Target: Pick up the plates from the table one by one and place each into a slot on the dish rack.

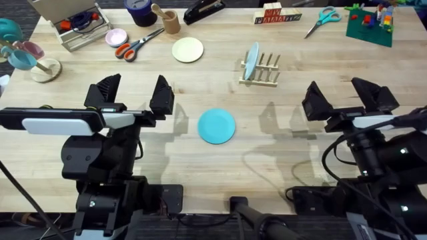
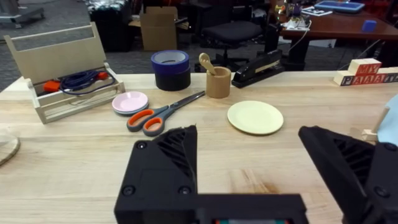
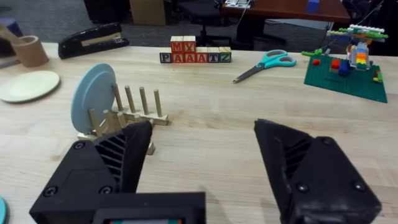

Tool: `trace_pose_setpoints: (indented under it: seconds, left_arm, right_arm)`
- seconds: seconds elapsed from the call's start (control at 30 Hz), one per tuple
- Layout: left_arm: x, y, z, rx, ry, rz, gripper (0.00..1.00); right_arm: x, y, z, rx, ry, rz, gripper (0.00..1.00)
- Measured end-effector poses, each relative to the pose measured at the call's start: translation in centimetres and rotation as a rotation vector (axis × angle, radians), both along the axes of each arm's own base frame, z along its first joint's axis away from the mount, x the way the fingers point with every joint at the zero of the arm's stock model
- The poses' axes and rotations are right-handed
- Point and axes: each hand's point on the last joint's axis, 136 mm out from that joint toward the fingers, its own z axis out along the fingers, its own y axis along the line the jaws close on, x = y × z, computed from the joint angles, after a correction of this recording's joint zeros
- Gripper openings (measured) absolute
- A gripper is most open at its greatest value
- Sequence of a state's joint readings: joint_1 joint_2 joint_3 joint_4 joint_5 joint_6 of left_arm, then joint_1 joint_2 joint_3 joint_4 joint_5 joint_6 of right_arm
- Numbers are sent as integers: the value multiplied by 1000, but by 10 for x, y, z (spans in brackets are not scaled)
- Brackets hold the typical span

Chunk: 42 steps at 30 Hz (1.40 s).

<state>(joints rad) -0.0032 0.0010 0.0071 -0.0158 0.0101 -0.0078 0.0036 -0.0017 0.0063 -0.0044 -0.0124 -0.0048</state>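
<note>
Along the table's [image 1: 280, 140] far edge sit a wooden box [image 1: 79, 25] of oddments, a pink dish [image 1: 116, 37], orange-handled scissors [image 1: 138, 44], a roll of blue tape [image 1: 141, 11], a wooden cup [image 1: 171, 21] with a spoon in it, a black stapler [image 1: 203, 11], a row of letter blocks [image 1: 280, 15], teal scissors [image 1: 323, 20] and a green brick board [image 1: 371, 25] with small builds on it. None of these lies between the arms and the plates, and the middle of the table around the rack [image 1: 262, 72] is bare wood. The rack is a small pale base with rows of upright pegs, right of centre. The pale blue plate [image 1: 251, 61] stands on edge in the rack's left end, leaning a little against the pegs. The cream plate [image 1: 187, 49] lies flat to the rack's left, near the wooden cup and well apart from the rack. The sky blue plate [image 1: 217, 126] lies flat at the middle of the table, nearer the arms, between the two grippers and touching neither. The left gripper [image 1: 132, 95] hovers at the left with its jaws spread wide and holding nothing. The right gripper [image 1: 344, 97] hovers at the right, jaws likewise wide apart and empty. In the right wrist view the rack and its standing plate lie just ahead, with the cream plate off to one side.
</note>
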Motion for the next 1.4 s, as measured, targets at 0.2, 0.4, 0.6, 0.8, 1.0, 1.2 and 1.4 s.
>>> trace_pose_setpoints:
  seconds: [0.2, 0.4, 0.6, 0.8, 1.0, 1.2, 1.4]
  left_arm:
    - [0, 0, 0, 0, 0, 0, 993]
    - [0, 0, 5, 0, -20, 0, 993]
    - [-3, 0, 11, -1, -4, 0, 994]
    - [-25, 1, 69, -19, -9, 4, 994]
    - [-50, 1, 114, -33, 115, 10, 993]
    - [-62, 1, 115, -35, 401, 15, 993]
    - [-59, 1, 111, -33, 615, 16, 993]
  right_arm:
    - [0, 0, 0, 0, 0, 2, 995]
    - [0, 4, 3, 2, -10, 23, 996]
    - [-1, 12, 13, 5, -38, 67, 996]
    - [-16, 14, 64, 6, -45, 81, 995]
    - [-38, 14, 103, 13, 118, 84, 995]
    - [-49, 15, 106, 24, 402, 83, 996]
    - [-43, 15, 99, 33, 626, 80, 996]
